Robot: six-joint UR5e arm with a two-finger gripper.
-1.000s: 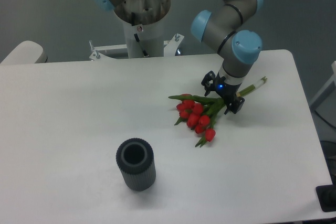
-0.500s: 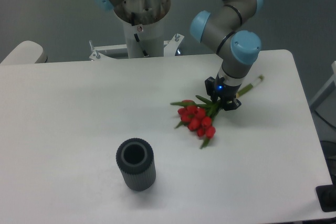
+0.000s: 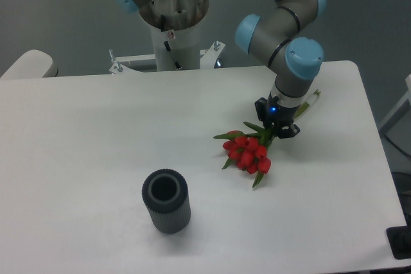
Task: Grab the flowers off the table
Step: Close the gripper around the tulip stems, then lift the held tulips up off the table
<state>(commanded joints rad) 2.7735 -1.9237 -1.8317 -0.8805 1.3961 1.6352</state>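
Pincer point(image 3: 280, 126) of mine is clenched on the stems of the flowers point(image 3: 249, 153), just above where the leaves start. Bunch's long axis runs diagonally: red buds down-left of my grip, cut stem ends poking out up-right behind the wrist. Buds look low over the table point(image 3: 96, 133), can't tell if touching. Dark ribbed cylinder point(image 3: 166, 201) stands well apart, lower left. Next move, I judge: lift straight up, since the heads hang to one side.

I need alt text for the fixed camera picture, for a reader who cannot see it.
A robot arm's gripper is shut on the stems of a bunch of red tulips above a white table. A dark grey ribbed cylinder stands upright nearer the camera, apart from the flowers.
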